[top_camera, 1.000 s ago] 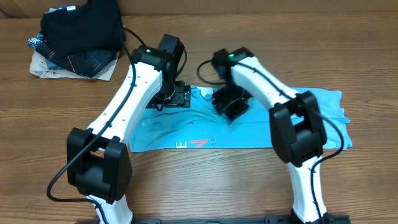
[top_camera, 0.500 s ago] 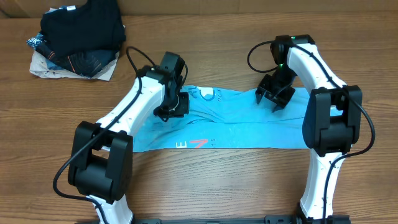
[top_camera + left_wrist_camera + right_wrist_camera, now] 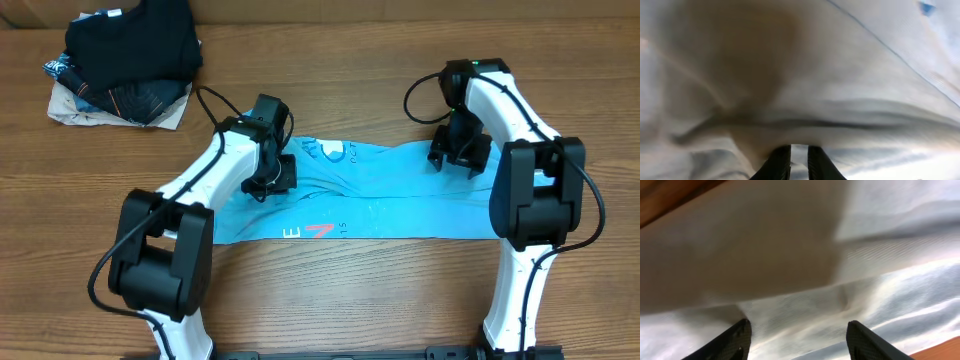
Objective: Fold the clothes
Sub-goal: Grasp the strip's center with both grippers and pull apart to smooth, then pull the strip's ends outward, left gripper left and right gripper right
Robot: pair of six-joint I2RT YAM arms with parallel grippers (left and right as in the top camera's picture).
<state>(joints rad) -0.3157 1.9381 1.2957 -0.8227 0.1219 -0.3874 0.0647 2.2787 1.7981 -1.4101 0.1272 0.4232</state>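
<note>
Right gripper (image 3: pixel 458 153) has swung out to the far edge of the one sky-blue T-shirt (image 3: pixel 400 210), a strip on the table (image 3: pixel 330 295), fingers spread; left gripper (image 3: pixel 272 178) pinches its cloth. One dark clothes pile (image 3: pixel 130 55) lies well apart.

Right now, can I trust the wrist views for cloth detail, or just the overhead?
Overhead: sharp, evenly lit, T-shirt lettering visible. Left wrist: fabric smeared and soft, only the fingers crisp. Right wrist: weave visible low, upper fold dim and blurred.
</note>
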